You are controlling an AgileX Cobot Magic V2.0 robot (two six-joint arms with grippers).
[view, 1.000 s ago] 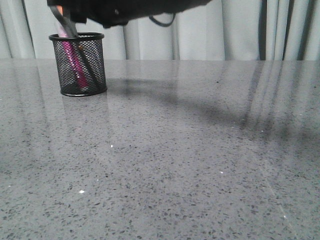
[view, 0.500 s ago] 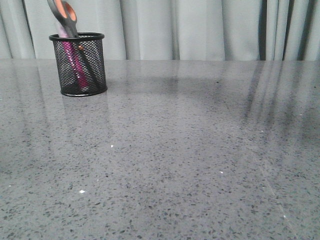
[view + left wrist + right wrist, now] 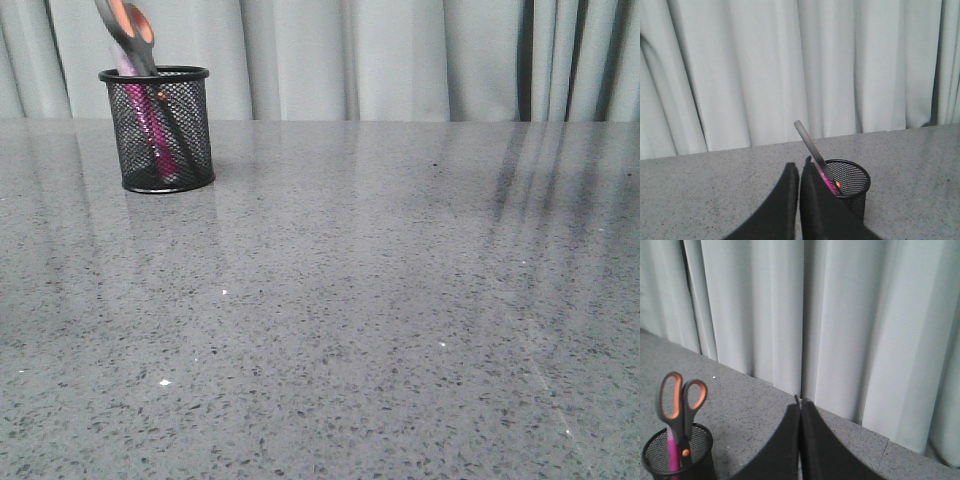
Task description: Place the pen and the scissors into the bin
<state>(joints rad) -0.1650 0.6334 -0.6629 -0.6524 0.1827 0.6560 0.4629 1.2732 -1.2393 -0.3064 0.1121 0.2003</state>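
Observation:
The black mesh bin [image 3: 159,128] stands at the far left of the table. The pink pen [image 3: 146,125] stands inside it, leaning. The scissors [image 3: 128,30] stand in it blades down, their grey and orange handles sticking out above the rim. Neither gripper shows in the front view. In the left wrist view my left gripper [image 3: 799,166] is shut and empty, above the table next to the bin [image 3: 850,180], with the scissors [image 3: 812,146] and pen [image 3: 829,186] beside it. In the right wrist view my right gripper [image 3: 800,402] is shut and empty, apart from the bin [image 3: 660,452] and scissors [image 3: 680,405].
The grey speckled table [image 3: 380,300] runs wide to the right of the bin. Pale curtains [image 3: 380,60] hang behind its far edge.
The dark arm that hung over the bin a second ago has gone up out of the front view. The scissors stay in the bin, their handles now uncovered.

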